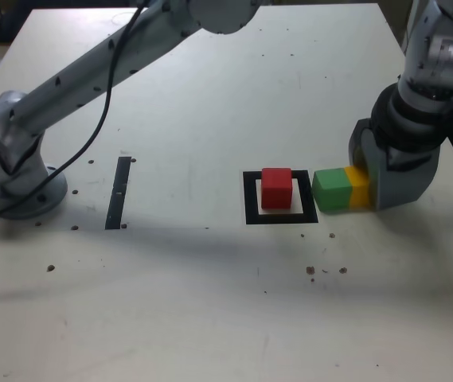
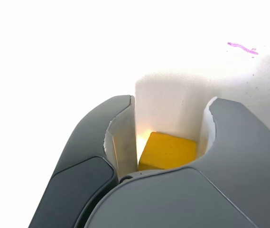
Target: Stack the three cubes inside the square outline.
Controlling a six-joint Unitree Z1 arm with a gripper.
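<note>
A red cube (image 1: 276,188) stands inside the black square outline (image 1: 251,199) near the table's middle. Just to the exterior view's right of the outline, a green cube (image 1: 332,189) rests on the table, touching a yellow cube (image 1: 357,187). My gripper (image 1: 367,179) is down at table level with a finger on each side of the yellow cube. In the wrist view the yellow cube (image 2: 167,151) sits snugly between the two white pads (image 2: 123,137) of the gripper (image 2: 170,118). The green and red cubes are out of the wrist view.
A thin black strip (image 1: 118,192) lies on the exterior view's left, near the arm's base (image 1: 11,171). The arm's long link (image 1: 99,64) spans the back of the table. Small dark specks (image 1: 322,270) dot the front. A purple mark (image 2: 241,47) shows on the tabletop.
</note>
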